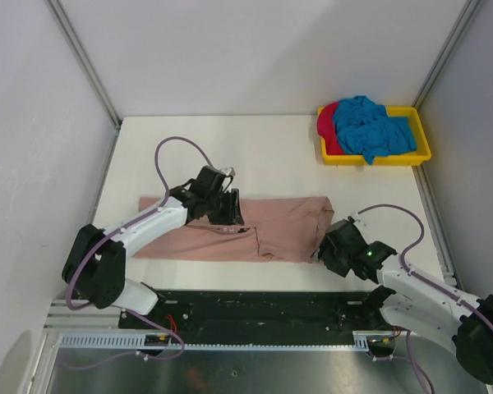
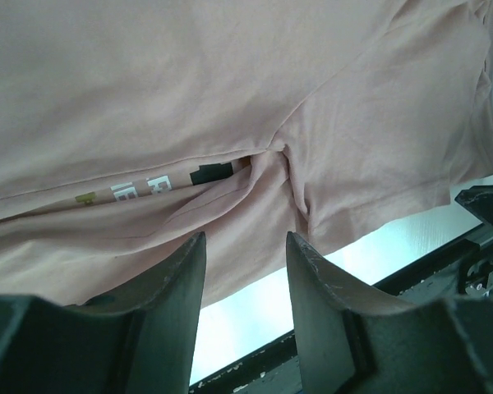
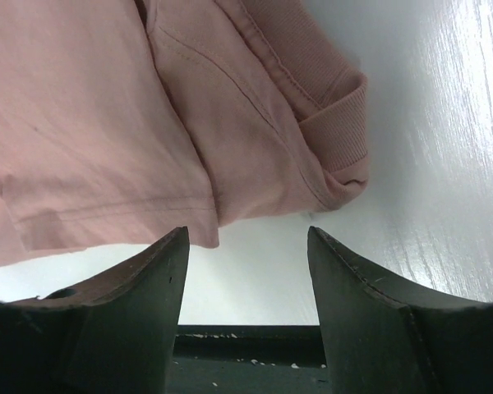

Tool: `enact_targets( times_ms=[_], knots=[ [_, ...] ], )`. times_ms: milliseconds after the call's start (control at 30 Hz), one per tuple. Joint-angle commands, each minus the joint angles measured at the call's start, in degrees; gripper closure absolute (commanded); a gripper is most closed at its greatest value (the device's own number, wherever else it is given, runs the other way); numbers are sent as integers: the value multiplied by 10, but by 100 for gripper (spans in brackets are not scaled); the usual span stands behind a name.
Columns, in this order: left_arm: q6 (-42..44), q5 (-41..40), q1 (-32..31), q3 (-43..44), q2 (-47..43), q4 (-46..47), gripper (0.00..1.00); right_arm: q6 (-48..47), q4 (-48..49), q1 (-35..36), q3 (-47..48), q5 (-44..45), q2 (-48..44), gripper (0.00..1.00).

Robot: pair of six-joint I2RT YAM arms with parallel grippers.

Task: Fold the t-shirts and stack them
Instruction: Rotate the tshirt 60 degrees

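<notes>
A dusty pink t-shirt [image 1: 287,226] lies flat as a long folded band across the middle of the white table. My left gripper [image 1: 234,219] hovers over its middle near the fold that shows its print, open, with nothing between the fingers. In the left wrist view the pink t-shirt [image 2: 230,90] fills the frame, with its small white print [image 2: 140,190] peeking from a fold beyond my left gripper [image 2: 245,240]. My right gripper [image 1: 321,252] stands open at the shirt's right end. The right wrist view shows the pink t-shirt [image 3: 90,123] and its ribbed collar [image 3: 338,123] just beyond my right gripper [image 3: 246,235], which is empty.
A yellow tray [image 1: 378,161] sits at the back right, holding a crumpled bright blue t-shirt [image 1: 370,127] and a red one [image 1: 329,123]. Enclosure walls and metal posts border the table. A black rail [image 1: 255,308] runs along the near edge between the arm bases.
</notes>
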Motion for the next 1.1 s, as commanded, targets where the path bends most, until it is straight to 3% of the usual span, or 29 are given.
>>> enact_targets(
  times_ms=[0, 467, 633, 800, 1067],
  knots=[
    [13, 12, 10, -9, -28, 2, 52, 30, 34, -6, -3, 33, 1, 37],
    [-26, -21, 88, -48, -68, -14, 52, -38, 139, -54, 14, 24, 126, 51],
    [-31, -21, 95, -57, -77, -15, 52, -95, 187, -87, 57, 12, 210, 53],
    [-31, -17, 95, -65, -79, -16, 52, -163, 218, -114, 174, 7, 350, 58],
    [-27, -5, 95, -76, -74, -19, 52, -274, 180, -154, 465, -26, 595, 60]
  ],
)
